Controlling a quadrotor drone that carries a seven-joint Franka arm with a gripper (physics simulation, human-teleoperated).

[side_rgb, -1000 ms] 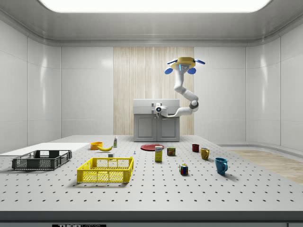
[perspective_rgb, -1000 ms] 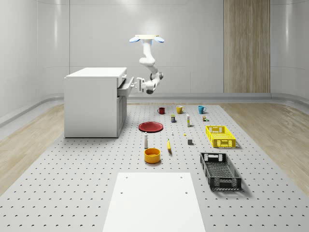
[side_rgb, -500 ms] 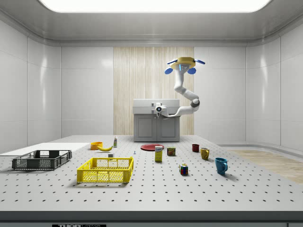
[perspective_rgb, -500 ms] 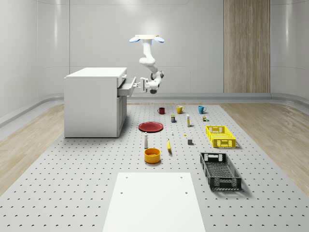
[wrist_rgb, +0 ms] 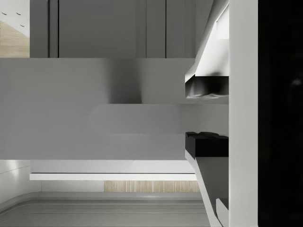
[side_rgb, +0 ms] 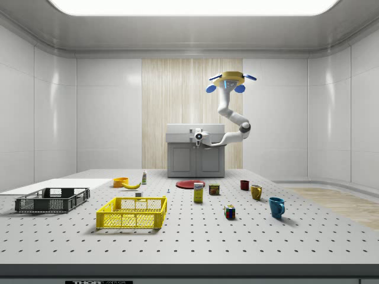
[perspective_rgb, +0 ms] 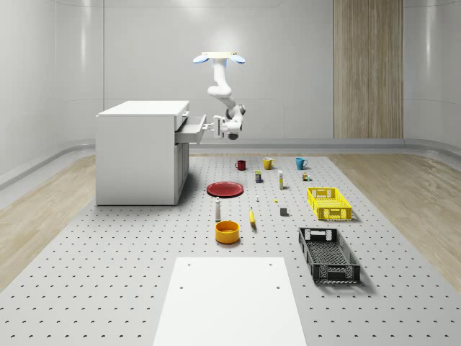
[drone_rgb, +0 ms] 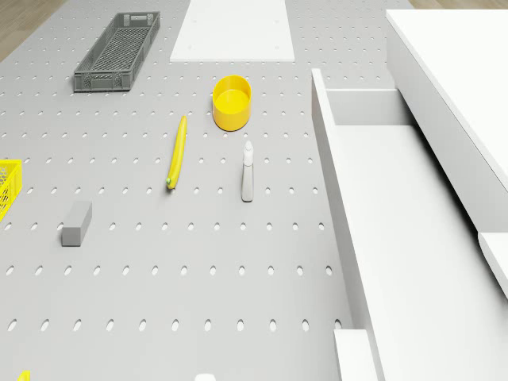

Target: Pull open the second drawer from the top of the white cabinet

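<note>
While the drone (perspective_rgb: pixel 218 57) hovers beside the cabinet (perspective_rgb: pixel 142 151), its arm (perspective_rgb: pixel 223 94) hangs bent toward the pulled-out drawer (perspective_rgb: pixel 189 128), gripper (perspective_rgb: pixel 215 127) at the drawer's front, fingers (wrist_rgb: pixel 207 144) narrowly parted, grip unclear.

bright, even light fills the room, coming from a glowing ceiling panel (side_rgb: pixel 189 6) in the side view. shadows are soft and short: a faint one lies under the black crate (perspective_rgb: pixel 328 254) and yellow crate (side_rgb: pixel 131 213). the pale walls carry a gentle sheen. in the wrist view, the drawer front (wrist_rgb: pixel 94 109) looks hazy, and a dark band runs along one edge.
</note>
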